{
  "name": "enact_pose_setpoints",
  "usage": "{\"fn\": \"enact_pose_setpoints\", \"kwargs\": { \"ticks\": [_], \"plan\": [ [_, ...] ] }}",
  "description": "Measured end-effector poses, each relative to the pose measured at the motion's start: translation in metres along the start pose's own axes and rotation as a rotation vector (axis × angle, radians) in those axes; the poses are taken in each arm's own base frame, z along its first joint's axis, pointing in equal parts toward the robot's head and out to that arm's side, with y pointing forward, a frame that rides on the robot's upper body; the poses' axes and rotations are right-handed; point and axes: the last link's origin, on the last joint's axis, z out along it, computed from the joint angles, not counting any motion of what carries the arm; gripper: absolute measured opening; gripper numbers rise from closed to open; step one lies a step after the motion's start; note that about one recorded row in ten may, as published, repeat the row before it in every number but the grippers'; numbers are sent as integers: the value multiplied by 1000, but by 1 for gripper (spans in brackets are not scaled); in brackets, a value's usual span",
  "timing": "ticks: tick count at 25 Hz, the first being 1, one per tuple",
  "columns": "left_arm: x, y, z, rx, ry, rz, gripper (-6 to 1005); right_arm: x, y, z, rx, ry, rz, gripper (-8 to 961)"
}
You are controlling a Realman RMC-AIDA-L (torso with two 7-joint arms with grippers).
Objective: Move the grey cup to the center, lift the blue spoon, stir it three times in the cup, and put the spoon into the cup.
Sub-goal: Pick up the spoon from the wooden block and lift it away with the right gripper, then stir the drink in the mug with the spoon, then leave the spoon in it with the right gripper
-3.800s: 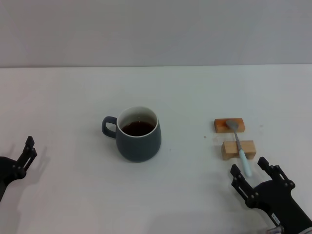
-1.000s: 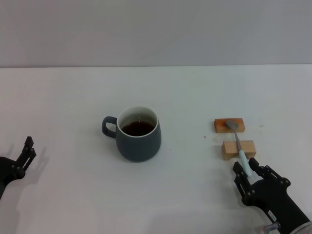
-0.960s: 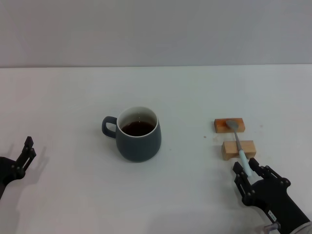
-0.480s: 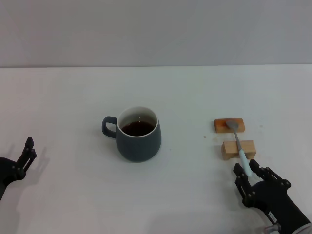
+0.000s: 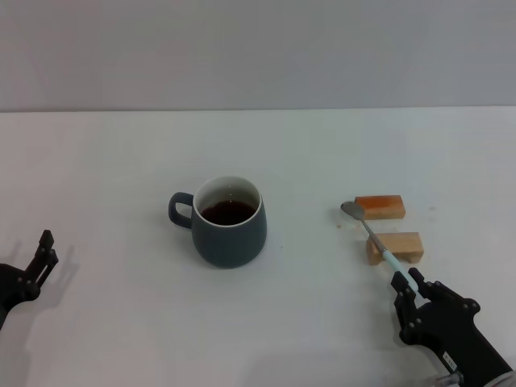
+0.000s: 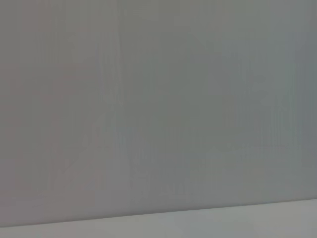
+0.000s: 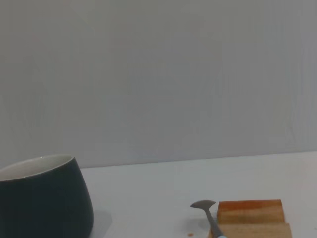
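Note:
The grey cup (image 5: 230, 232) stands near the table's middle with dark liquid inside and its handle pointing left; its side shows in the right wrist view (image 7: 44, 203). The blue spoon (image 5: 377, 244) lies slanted, its metal bowl off the left end of the far block, its pale handle running down to the right. My right gripper (image 5: 408, 281) is shut on the end of that handle at the front right. The spoon's bowl (image 7: 203, 204) also shows in the right wrist view. My left gripper (image 5: 44, 256) is parked open at the far left front.
Two small wooden blocks sit right of the cup: a far, orange-topped one (image 5: 379, 206) and a near, plain one (image 5: 397, 246), the spoon's neck crossing the near one's left end. The left wrist view holds only grey wall and a strip of table.
The right gripper closed on the spoon handle and stayed in place. The spoon's bowl swung left off the far block. The left gripper slid a little toward the front left; the cup stayed put.

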Motion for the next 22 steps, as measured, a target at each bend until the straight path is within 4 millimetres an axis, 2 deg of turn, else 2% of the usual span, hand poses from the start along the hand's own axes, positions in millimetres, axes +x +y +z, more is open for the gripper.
{"fn": "enact_pose_setpoints", "kwargs": {
  "ticks": [9, 22],
  "plan": [
    [0, 1, 1, -9, 0, 5, 856, 0, 4, -2, -6, -9, 3, 168],
    [0, 2, 2, -13, 0, 4, 856, -32, 23, 7, -68, -146, 43, 173]
  ]
}}
